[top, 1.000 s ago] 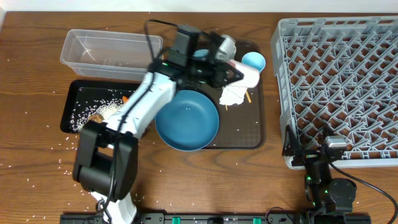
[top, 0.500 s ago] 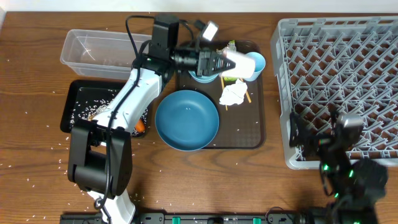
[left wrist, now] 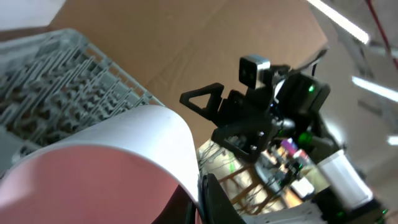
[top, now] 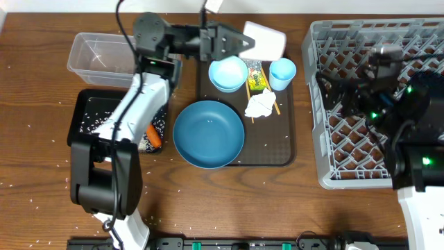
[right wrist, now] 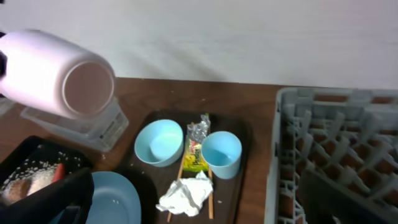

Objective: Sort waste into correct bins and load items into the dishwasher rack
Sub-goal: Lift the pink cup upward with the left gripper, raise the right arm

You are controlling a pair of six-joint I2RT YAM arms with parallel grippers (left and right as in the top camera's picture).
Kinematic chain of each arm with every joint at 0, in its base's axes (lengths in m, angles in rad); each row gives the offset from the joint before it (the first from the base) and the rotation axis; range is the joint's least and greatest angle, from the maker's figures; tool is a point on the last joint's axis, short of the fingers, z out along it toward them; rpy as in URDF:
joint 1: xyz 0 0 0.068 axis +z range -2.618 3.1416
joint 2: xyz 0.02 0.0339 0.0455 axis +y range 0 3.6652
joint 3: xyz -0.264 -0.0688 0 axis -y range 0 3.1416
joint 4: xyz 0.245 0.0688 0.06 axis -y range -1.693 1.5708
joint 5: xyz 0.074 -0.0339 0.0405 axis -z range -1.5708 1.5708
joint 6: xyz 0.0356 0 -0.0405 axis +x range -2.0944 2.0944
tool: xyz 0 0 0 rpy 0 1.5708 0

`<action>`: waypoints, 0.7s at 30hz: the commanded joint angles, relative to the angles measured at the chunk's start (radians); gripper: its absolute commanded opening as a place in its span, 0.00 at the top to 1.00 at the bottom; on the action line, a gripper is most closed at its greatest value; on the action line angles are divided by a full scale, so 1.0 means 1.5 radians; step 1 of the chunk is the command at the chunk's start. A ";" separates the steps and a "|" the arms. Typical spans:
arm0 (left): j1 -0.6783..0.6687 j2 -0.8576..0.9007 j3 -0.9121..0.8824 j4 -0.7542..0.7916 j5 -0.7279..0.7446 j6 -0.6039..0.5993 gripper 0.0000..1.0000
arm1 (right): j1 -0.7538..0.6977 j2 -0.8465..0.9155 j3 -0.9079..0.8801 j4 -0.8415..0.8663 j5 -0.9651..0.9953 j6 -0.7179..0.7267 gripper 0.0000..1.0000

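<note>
Left gripper (top: 243, 43): clamped tight on the pale pink plastic cup (top: 267, 39), held sideways in the air above the brown serving tray's (top: 284, 149) far edge.
Right gripper (left wrist: 200, 117): jaws spread wide, empty, hanging over the grey lattice dishwasher rack (top: 423, 42).

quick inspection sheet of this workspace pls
surface: wooden table, brown tray on it
job's things: pink cup held up on its side; large blue bowl, small light-blue bowl, light-blue cup, chopsticks, tissue, foil wrapper on brown tray; carrot and rice in black tray; clear tub beside it; rack, no dishes seen
clutter: rice grains strewn in black tray
grippers: left gripper shut on pink cup; right gripper open, over rack
cables: black cable looping at the table's near edge
surroundings: pale wall behind table
</note>
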State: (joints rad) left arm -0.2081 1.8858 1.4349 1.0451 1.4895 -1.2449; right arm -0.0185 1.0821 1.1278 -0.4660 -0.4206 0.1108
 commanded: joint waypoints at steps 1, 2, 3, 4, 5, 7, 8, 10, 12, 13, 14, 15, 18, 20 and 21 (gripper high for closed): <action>0.009 -0.006 0.008 0.008 0.012 -0.077 0.94 | -0.005 0.015 0.013 0.002 -0.025 -0.016 0.01; 0.009 -0.006 0.008 0.008 0.012 -0.077 0.94 | -0.005 0.019 0.013 0.002 -0.018 -0.016 0.01; 0.009 -0.006 0.008 0.007 0.012 -0.077 0.94 | -0.005 0.021 0.013 0.002 -0.011 -0.016 0.01; 0.009 -0.006 0.007 0.007 0.012 -0.077 0.94 | -0.005 0.024 0.013 0.002 -0.004 -0.015 0.01; 0.009 -0.006 0.007 0.004 0.012 -0.077 0.94 | -0.005 0.026 0.013 0.001 0.004 -0.015 0.01; 0.009 -0.006 0.007 0.003 0.011 -0.077 0.94 | -0.006 0.030 0.013 0.004 0.012 -0.015 0.01; 0.009 -0.006 0.007 0.003 0.011 -0.077 0.94 | -0.006 0.032 0.013 0.006 0.014 -0.015 0.01; 0.009 -0.005 0.007 0.003 0.008 -0.077 0.94 | -0.006 0.038 0.013 0.017 0.013 -0.015 0.01; 0.009 -0.005 0.007 0.003 0.007 -0.076 0.94 | -0.006 0.046 0.013 0.033 -0.006 -0.015 0.02; 0.009 -0.005 0.007 0.003 0.008 -0.075 0.94 | -0.006 0.051 0.013 0.042 -0.025 -0.015 0.04; 0.010 -0.005 0.007 0.003 0.010 -0.073 0.94 | -0.006 0.054 0.013 0.054 -0.052 -0.015 0.06; 0.012 -0.005 0.007 0.003 0.012 -0.068 0.94 | -0.006 0.057 0.013 0.066 -0.083 -0.015 0.08; 0.020 -0.005 0.006 0.002 0.014 -0.058 0.94 | -0.009 0.070 0.013 0.110 -0.182 -0.015 0.13; 0.025 -0.003 0.006 -0.012 0.014 -0.054 0.94 | -0.014 0.083 0.013 0.140 -0.243 -0.015 0.16; 0.027 -0.002 0.005 -0.029 0.016 -0.046 0.94 | -0.018 0.092 0.013 0.158 -0.279 -0.015 0.18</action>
State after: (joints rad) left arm -0.1848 1.8858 1.4349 1.0264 1.4952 -1.3460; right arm -0.0189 1.1946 1.1294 -0.2592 -0.6361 0.0944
